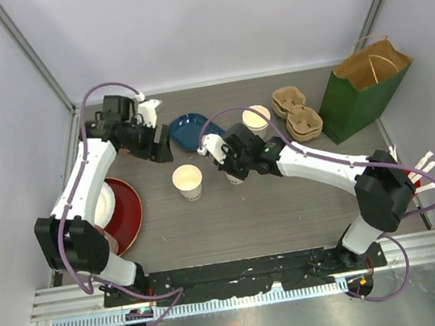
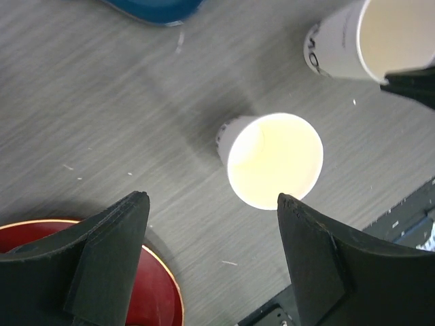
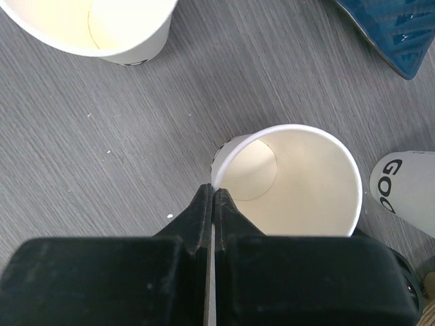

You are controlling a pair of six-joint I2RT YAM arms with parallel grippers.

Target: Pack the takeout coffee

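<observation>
The left jaws hang wide apart above the desk [image 1: 289, 210]. A loose cup [image 2: 275, 159] stands upright and lidless just ahead of them, closer to one finger than centred between the two. Its long axis is vertical, and the left arm is the nearer one to it. Further right, the right jaws are pressed together on the near rim of a second cup [image 3: 292, 183], also upright and lidless. The green bag [image 1: 365, 85] stands well apart at the far right.
</observation>
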